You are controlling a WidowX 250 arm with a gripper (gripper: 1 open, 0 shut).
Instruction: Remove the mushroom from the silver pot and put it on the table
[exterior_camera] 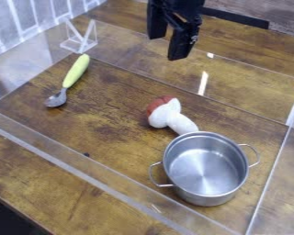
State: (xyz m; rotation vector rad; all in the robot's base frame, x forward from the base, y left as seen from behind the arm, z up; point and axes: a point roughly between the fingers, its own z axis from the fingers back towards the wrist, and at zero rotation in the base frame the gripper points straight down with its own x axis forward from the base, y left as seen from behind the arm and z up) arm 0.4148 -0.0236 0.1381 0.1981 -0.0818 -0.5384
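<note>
Your wood-grain worktop (107,138), edged by clear walls, carries the whole scene, and the task appears to be at its finish, with the mushroom out of the pot. Your silver pot (205,169) sits upright near the right front, its pale interior showing nothing inside and its two wire handles jutting to either side. Behind it and slightly to the left, your mushroom (171,116) lies on its side on the bare wood, reddish cap pointing away from the pot, white stem angled toward the rim. Whether the stem touches the pot is hard to tell from this view. Well off to the left, a spoon (69,80) with a yellow-green handle lies apart from the pair. At the far edge of the worktop, your dark gripper (169,49) hangs well away from the mushroom, jaws spread and holding nothing. The next move calls for no grasp from you: keep the arm up and away, since a low sweep back over the worktop could roll the mushroom or knock the pot.
</note>
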